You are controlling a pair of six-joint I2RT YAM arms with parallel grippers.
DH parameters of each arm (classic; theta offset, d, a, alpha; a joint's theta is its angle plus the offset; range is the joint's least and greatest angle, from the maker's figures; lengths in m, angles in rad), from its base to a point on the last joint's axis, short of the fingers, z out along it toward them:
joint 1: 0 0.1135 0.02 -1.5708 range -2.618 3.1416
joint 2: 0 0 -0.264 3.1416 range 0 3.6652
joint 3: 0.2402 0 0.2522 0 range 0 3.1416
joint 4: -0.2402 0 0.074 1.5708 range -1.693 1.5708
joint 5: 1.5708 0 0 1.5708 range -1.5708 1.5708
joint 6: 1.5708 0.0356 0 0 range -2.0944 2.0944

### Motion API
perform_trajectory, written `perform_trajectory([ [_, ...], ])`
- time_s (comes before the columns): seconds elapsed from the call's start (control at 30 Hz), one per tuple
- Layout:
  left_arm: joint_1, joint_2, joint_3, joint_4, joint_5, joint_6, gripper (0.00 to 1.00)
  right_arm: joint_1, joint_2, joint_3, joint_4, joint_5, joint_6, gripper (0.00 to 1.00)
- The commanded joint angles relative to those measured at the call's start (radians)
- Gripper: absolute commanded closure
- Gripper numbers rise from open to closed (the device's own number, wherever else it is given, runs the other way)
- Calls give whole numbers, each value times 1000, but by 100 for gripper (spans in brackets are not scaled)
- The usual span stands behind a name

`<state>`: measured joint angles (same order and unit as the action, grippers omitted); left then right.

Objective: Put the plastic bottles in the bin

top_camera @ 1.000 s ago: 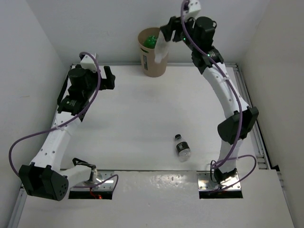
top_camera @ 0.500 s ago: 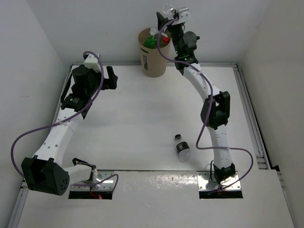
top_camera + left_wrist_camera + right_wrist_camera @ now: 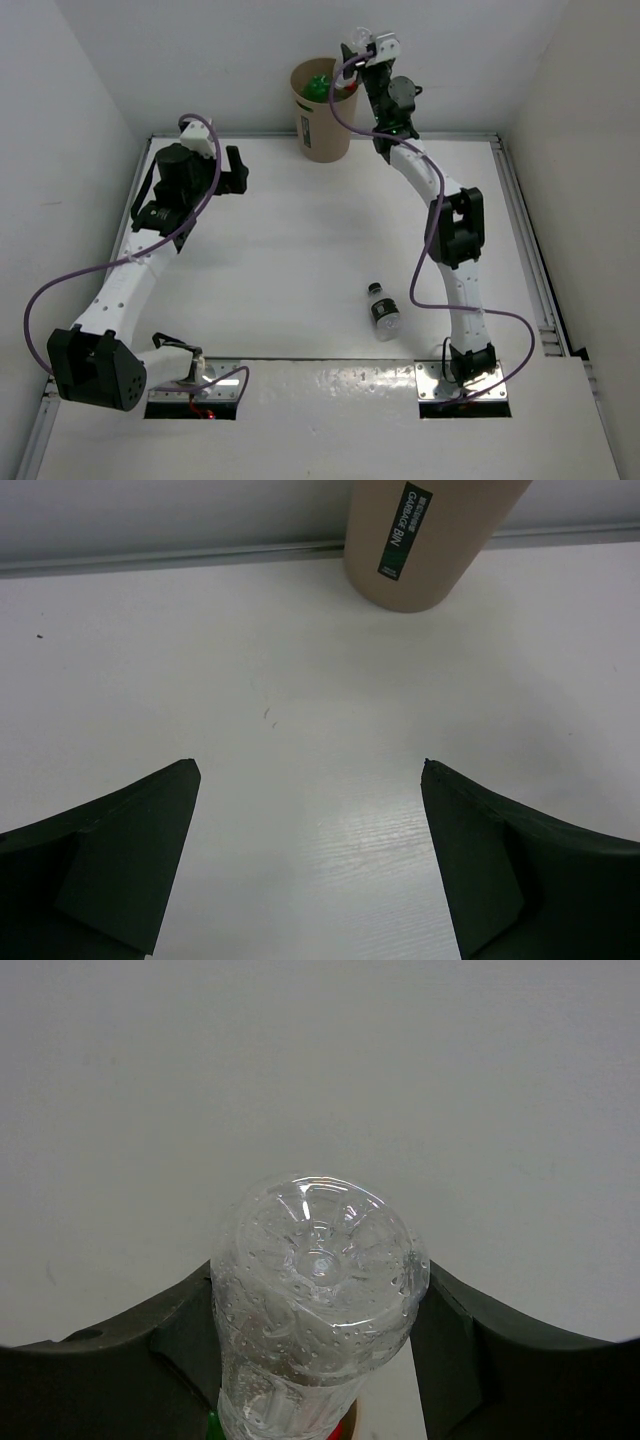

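Now: right claw grasping bottle base-up, bin below; drop step, so next open it. Left claw released.

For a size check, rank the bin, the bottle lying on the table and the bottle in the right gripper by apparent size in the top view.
1. bin
2. bottle on the table
Unranked: held bottle, mostly hidden by the right gripper and higher, nearer the camera.
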<state>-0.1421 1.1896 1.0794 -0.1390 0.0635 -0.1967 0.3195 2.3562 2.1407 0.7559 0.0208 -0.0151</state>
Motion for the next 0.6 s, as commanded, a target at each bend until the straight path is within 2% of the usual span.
perform_trajectory([
  [0.0,9,-2,1,42,-4,-6,0,9,6,10,66,-8,-40,100],
  [0.57,9,7,1,13,-4,-6,0,29,110,22,17,-97,-63,98],
])
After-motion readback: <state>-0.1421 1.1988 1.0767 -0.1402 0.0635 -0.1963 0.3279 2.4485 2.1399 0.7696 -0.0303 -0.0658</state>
